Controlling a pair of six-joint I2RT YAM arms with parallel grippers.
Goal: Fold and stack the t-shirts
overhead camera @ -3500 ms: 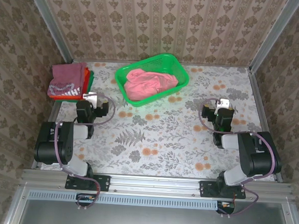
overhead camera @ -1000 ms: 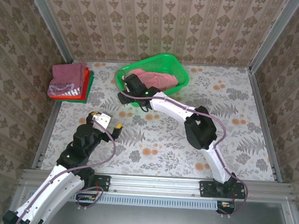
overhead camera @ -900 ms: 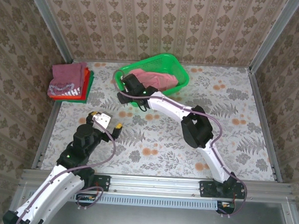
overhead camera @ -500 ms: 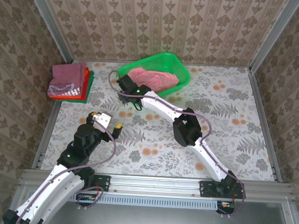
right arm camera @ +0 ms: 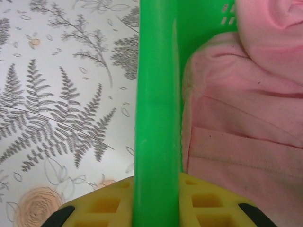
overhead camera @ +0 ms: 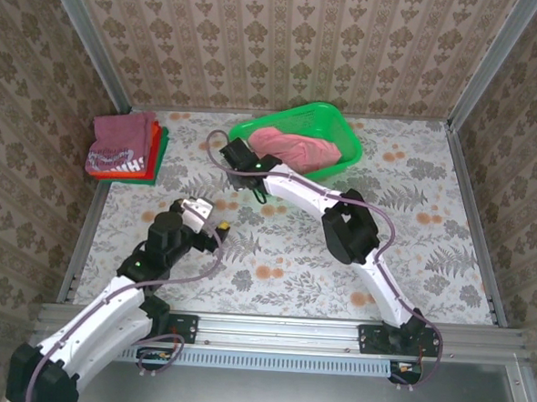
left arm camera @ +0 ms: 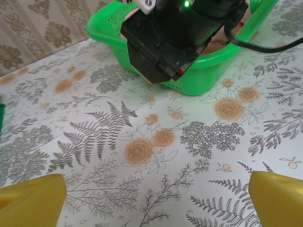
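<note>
Here, the right gripper (overhead camera: 240, 151) (right arm camera: 156, 201) is clamping the left corner rim of the green plastic mesh basket (overhead camera: 344, 135) (right arm camera: 156, 94) (yellow pads (right arm camera: 104, 203) either side of the bar). The plain salmon-pink cloth t-shirt (overhead camera: 296, 148) (right arm camera: 241, 118) is lying crumpled inside that basket. The left gripper (overhead camera: 208, 215) (left arm camera: 156, 198) is hovering wide open over the floral-patterned table (overhead camera: 293, 248), holding nothing. The folded maroon, red-orange and green shirts (overhead camera: 121, 146) are sitting stacked at the table's far-left corner.
</note>
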